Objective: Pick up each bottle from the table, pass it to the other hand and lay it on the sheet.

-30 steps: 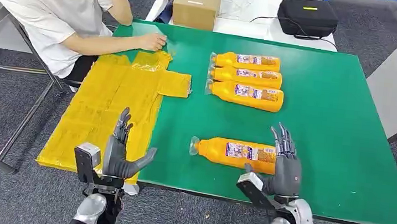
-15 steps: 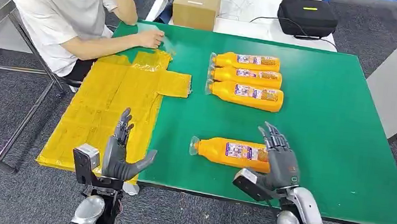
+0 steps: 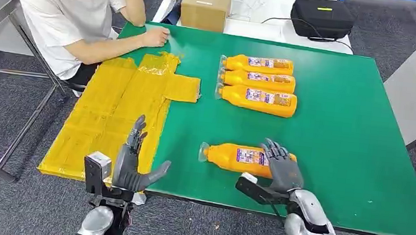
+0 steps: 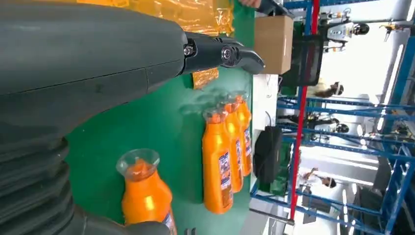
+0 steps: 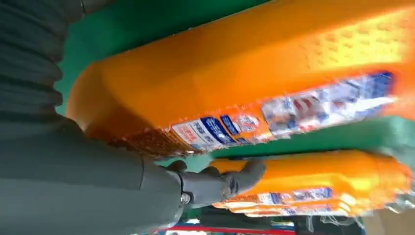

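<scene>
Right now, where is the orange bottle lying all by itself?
In the head view, the lone bottle lies near the green table's front edge, under the right hand, apart from the three bottles farther back.

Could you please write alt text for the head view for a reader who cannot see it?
The robot's right hand reaches over the base of an orange bottle lying on a green table. Its left hand hovers open beside a yellow sheet.

You saw a matt green surface [image 3: 341,108] and a crinkled, glossy yellow plastic sheet [image 3: 119,108]. The orange bottles [image 3: 259,79] looked like smooth plastic with shiny printed labels. The cardboard box [image 3: 206,5] was dull brown; each hand [image 3: 282,167] was matt grey.
</scene>
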Controlling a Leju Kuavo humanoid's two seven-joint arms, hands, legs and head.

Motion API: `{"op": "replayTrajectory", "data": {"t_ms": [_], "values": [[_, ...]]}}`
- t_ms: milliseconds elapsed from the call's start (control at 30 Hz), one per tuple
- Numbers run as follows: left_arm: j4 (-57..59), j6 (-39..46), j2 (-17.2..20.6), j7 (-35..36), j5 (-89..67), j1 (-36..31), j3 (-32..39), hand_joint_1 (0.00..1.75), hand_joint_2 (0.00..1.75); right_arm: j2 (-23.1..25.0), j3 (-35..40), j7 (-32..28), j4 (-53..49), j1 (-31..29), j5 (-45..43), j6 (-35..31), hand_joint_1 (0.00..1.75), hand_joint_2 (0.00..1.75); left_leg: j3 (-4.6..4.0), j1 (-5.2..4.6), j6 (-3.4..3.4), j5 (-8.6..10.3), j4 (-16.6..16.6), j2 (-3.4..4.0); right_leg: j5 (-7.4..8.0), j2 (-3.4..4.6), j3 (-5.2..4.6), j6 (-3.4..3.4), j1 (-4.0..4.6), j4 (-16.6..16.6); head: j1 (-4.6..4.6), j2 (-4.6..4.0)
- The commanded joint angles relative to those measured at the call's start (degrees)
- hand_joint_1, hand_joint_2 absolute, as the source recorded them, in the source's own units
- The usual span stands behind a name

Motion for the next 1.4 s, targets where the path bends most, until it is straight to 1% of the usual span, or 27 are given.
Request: {"op": "replayTrajectory", "data": {"t_ms": [33,67,100,133,167,300,367,400,467,500,533,567,667,700,733,867,1000,1100,1133,1200,1233,1267,1300,1333,1367,1400], "values": [[0.26,0.51,1.2,0.89,-0.9,0.31,1.04,0.0,1.75,-1.08,7.12,8.65,2.55,-6.75,6.08,3.33,0.0,1.75,0.13,0.0,-0.05,-0.04,-0.02,0.12,0.0,0.13,0.08,-0.06,0.0,-0.01,0.02,0.0],[0.06,0.45,1.22,1.0,-1.08,0.39,1.16,0.0,1.75,-1.05,7.12,9.04,2.2,-6.93,6.23,3.81,0.0,1.75,0.24,0.02,-0.08,-0.1,0.0,0.23,-0.03,0.24,0.17,-0.11,0.03,0.0,0.02,0.0],[-0.02,0.5,1.25,1.07,-1.45,0.38,1.25,0.0,1.75,-1.06,7.43,9.94,1.9,-7.12,7.06,3.75,0.0,1.75,0.11,0.0,-0.04,-0.03,-0.02,0.13,0.0,0.14,0.07,-0.06,0.0,0.0,0.02,0.0],[-0.24,0.57,1.24,1.08,-1.56,0.45,1.5,0.0,1.75,-0.83,7.39,10.7,1.7,-7.28,7.55,3.78,0.0,1.75,0.18,0.01,-0.07,-0.08,0.01,0.19,-0.02,0.19,0.13,-0.09,0.02,0.01,0.02,0.0],[-0.26,0.58,1.26,1.08,-1.56,0.44,1.56,0.0,1.75,-0.75,7.42,10.79,1.62,-7.33,7.62,3.81,0.0,1.75,0.1,-0.01,-0.04,-0.03,-0.02,0.13,0.01,0.14,0.05,-0.05,0.0,0.0,0.02,0.0],[-0.82,0.38,1.34,1.28,-2.26,0.48,1.95,0.0,1.75,0.12,7.74,11.33,1.69,-7.47,7.59,5.29,0.0,1.75,0.3,0.04,-0.1,-0.12,-0.04,0.19,-0.05,0.21,0.24,-0.12,0.04,-0.02,0.02,0.0],[-0.8,0.27,1.38,1.33,-2.45,0.43,1.93,0.0,1.75,0.24,7.78,11.02,2.0,-7.59,7.14,5.92,0.0,1.75,0.17,0.0,-0.06,-0.06,-0.04,0.15,-0.01,0.15,0.12,-0.07,0.01,-0.01,0.02,0.0],[-0.7,0.19,1.38,1.39,-2.62,0.28,1.94,0.0,1.75,0.48,7.61,10.86,2.63,-7.63,6.45,6.41,0.0,1.75,0.28,0.04,-0.09,-0.13,-0.01,0.2,-0.06,0.2,0.23,-0.11,0.04,0.0,0.02,0.0],[-0.37,-0.07,1.38,1.55,-2.93,-0.02,1.95,0.0,1.75,0.71,8.03,9.95,4.13,-8.16,5.47,7.67,0.0,1.75,0.1,0.0,-0.04,-0.03,-0.02,0.11,0.01,0.12,0.07,-0.04,0.01,0.0,0.02,0.0],[0.16,-0.27,1.37,1.62,-3.09,-0.41,1.88,0.0,1.75,1.15,7.5,8.68,5.83,-8.52,2.88,9.2,0.0,1.75,0.25,0.02,-0.08,-0.1,-0.02,0.18,-0.03,0.19,0.2,-0.09,0.02,0.01,0.02,0.0],[0.77,-0.39,1.35,1.63,-3.15,-0.82,1.76,0.0,1.75,0.77,8.23,7.9,7.28,-9.21,1.88,10.52,0.07,1.75,0.31,0.03,-0.1,-0.11,-0.03,0.2,-0.04,0.21,0.25,-0.11,0.04,0.0,0.02,0.0],[1.36,-0.48,1.38,1.63,-3.18,-1.29,1.56,0.0,1.75,0.39,8.98,7.2,9.0,-10.09,0.55,12.25,1.55,1.75,0.2,0.02,-0.06,-0.06,-0.02,0.12,-0.01,0.13,0.18,-0.07,0.02,0.0,0.02,0.0],[1.83,-0.52,1.37,1.63,-3.17,-1.6,1.49,0.0,1.75,0.02,9.24,6.77,9.94,-10.52,-0.04,12.37,1.55,1.75,0.13,0.0,-0.04,0.0,-0.03,0.05,0.02,0.06,0.11,-0.04,0.0,-0.03,0.02,0.0],[2.1,-0.53,1.38,1.62,-3.14,-1.76,1.46,0.0,1.75,0.06,9.37,6.81,10.79,-10.91,-0.61,13.31,1.75,1.75,0.24,0.03,-0.07,-0.02,-0.06,0.05,0.01,0.06,0.24,-0.08,0.04,-0.07,0.02,0.0],[2.69,-0.6,1.46,1.6,-3.18,-2.25,1.29,0.0,1.75,-0.11,10.41,6.78,12.69,-12.19,-1.53,15.35,1.75,1.75,0.17,-0.01,-0.04,0.01,-0.05,0.02,0.02,0.02,0.14,-0.04,-0.01,-0.04,0.02,0.0],[4.14,-0.6,1.56,1.45,-3.2,-3.47,1.1,0.0,1.75,-0.22,12.69,7.24,16.71,-14.62,-3.86,17.41,1.75,1.75,0.26,0.02,-0.05,0.01,-0.06,0.0,0.04,0.01,0.25,-0.03,0.02,-0.07,0.02,0.0],[4.16,-0.62,1.59,1.47,-3.2,-3.53,1.13,0.0,1.75,-0.27,12.79,7.42,16.95,-14.63,-3.89,17.51,1.75,1.75,0.41,0.03,-0.05,0.01,-0.09,-0.05,0.01,-0.04,0.42,-0.05,0.03,-0.11,0.02,0.0],[4.92,-0.79,1.63,1.52,-3.11,-4.09,1.1,0.0,1.75,-0.57,13.61,8.48,19.06,-15.07,-5.47,19.74,1.75,1.75,0.39,0.03,-0.03,0.03,-0.07,-0.06,0.03,-0.05,0.4,-0.02,0.03,-0.1,0.02,0.0],[5.19,-0.78,1.68,1.52,-3.09,-4.25,1.1,0.0,1.75,-0.96,13.41,7.72,19.43,-14.95,-6.61,20.04,1.75,1.75,0.47,0.04,-0.05,0.03,-0.11,-0.11,0.01,-0.1,0.49,-0.05,0.04,-0.14,0.02,0.0],[5.2,-0.73,1.52,1.63,-2.09,-4.24,1.62,0.0,1.75,-0.91,9.9,1.55,18.72,-13.55,-13.28,20.91,1.75,1.75,0.46,0.05,-0.04,0.04,-0.1,-0.16,0.02,-0.15,0.49,-0.04,0.05,-0.15,0.02,0.0],[5.31,-0.32,1.21,2.55,-0.18,-4.27,1.77,0.0,1.75,-0.61,3.34,-6.35,15.58,-10.15,-25.29,24.04,1.75,1.75,0.53,0.07,-0.06,0.04,-0.12,-0.22,0.0,-0.21,0.57,-0.05,0.07,-0.18,0.02,0.0],[5.49,0.16,1.08,3.96,1.46,-4.17,1.71,0.0,1.75,-0.72,1.35,-7.76,12.71,-7.65,-30.47,25.46,1.75,1.75,0.51,0.06,-0.04,0.05,-0.09,-0.27,0.0,-0.26,0.57,-0.03,0.06,-0.17,0.02,0.0],[5.57,0.82,1.14,5.05,2.47,-4.12,1.14,0.0,1.75,-1.2,0.64,-7.75,9.53,-5.47,-32.98,24.29,1.75,1.75,0.62,0.1,-0.07,0.06,-0.15,-0.39,-0.02,-0.38,0.73,-0.07,0.11,-0.25,0.04,0.0],[5.43,1.74,1.14,5.63,3.16,-3.83,0.67,0.0,1.75,-0.87,0.0,-8.11,6.13,-3.46,-34.14,21.16,1.75,1.75,0.68,0.09,-0.05,0.06,-0.17,-0.39,-0.03,-0.38,0.77,-0.04,0.09,-0.26,0.02,0.0],[4.74,2.12,1.22,6.72,4.42,-3.13,0.41,0.0,1.75,0.99,-1.83,-10.11,2.55,-1.49,-35.23,17.75,1.75,1.75,0.75,0.14,-0.06,0.03,-0.18,-0.35,-0.01,-0.33,0.84,-0.06,0.14,-0.33,0.07,0.0],[4.36,2.18,1.38,6.74,4.61,-2.77,0.14,0.0,1.75,1.8,-1.6,-8.68,1.21,-1.1,-34.85,17.26,1.75,1.75,0.86,0.12,-0.05,-0.01,-0.17,-0.12,0.02,-0.12,0.89,-0.06,0.13,-0.33,0.05,0.0]]}}
